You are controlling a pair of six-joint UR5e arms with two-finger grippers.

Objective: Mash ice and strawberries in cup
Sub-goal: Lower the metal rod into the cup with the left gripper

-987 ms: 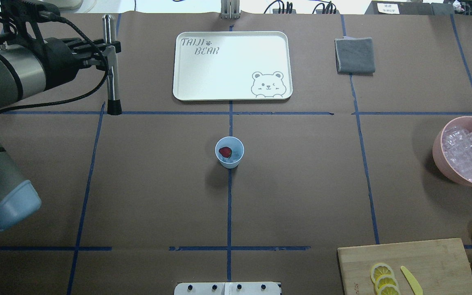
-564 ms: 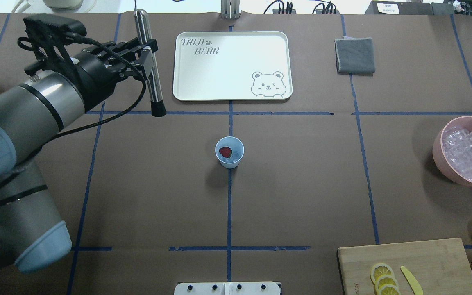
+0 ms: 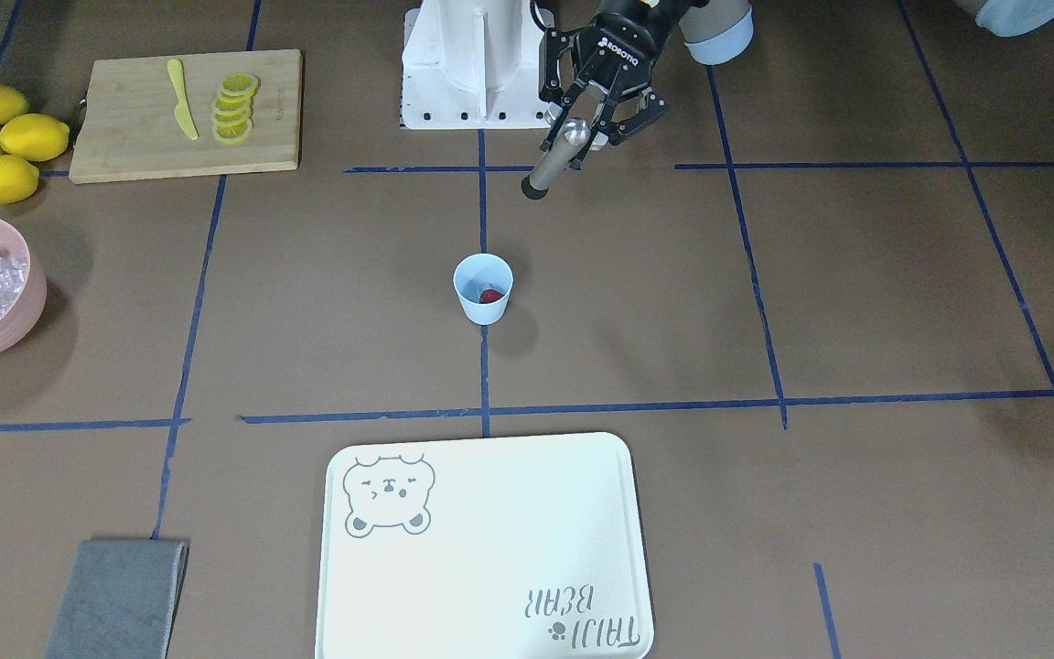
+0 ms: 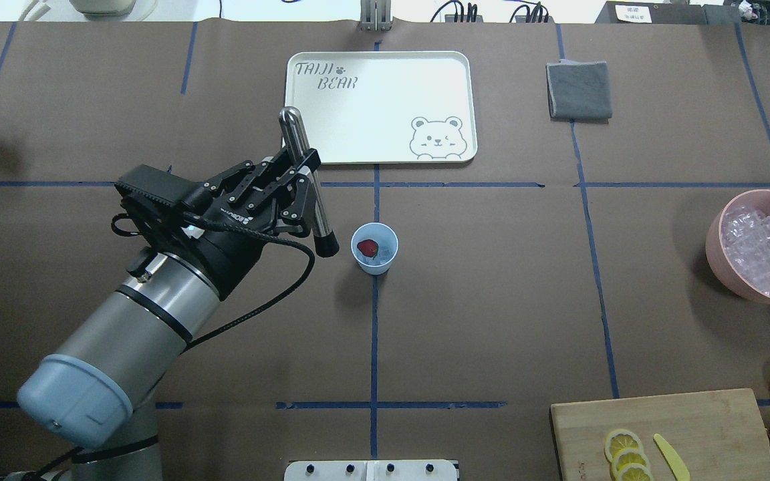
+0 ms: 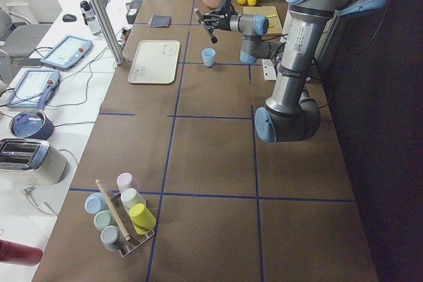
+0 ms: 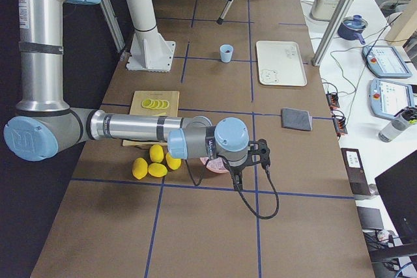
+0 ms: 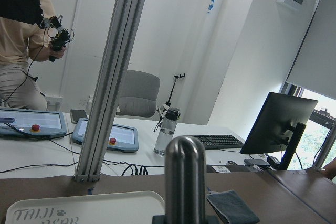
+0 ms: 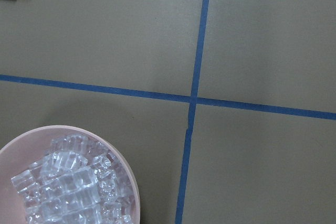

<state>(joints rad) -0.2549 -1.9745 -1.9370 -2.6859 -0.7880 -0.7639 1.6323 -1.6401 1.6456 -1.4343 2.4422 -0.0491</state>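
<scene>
Overhead exterior: my L gripper point(image 4: 305, 175) is clamped tight on the muddler point(image 4: 320, 224), holding it abt mid-shaft. The rod is tilted, black tip down. The tip sits just beside the cup point(image 4: 375, 268) on my left side, not over the mouth yet. The front-facing view suggests the tip is well above the table point(image 4: 492, 321).

The cup stands upright at the table's centre w/ the strawberry point(image 4: 367, 248) and a bit of ice point(image 4: 386, 254) inside.

My R gripper point(image 6: 262, 151) hangs well apart, over near the pink bowl point(image 4: 714, 247). Can't tell whether its jaws are apart or closed; the side view is too small and its wrist cam shows no fingers.

What could go wrong, as I judge it:
- Nothing braces the cup. It looks like light plastic, so any sideways shove from the rod prob slides or tips it.
- The rod is angled. If I come in w/o straightening, the tip may clip the near rim instead of clearing it.
- An off-centre press means a round berry on slick ice, so either could squirt out or rock the cup over.
- The shaft is smooth metal. A hard push down could let it slip up thru my fingers, and I'd lose pressure and tip position.
- Too much force might crack the cup's base.
</scene>
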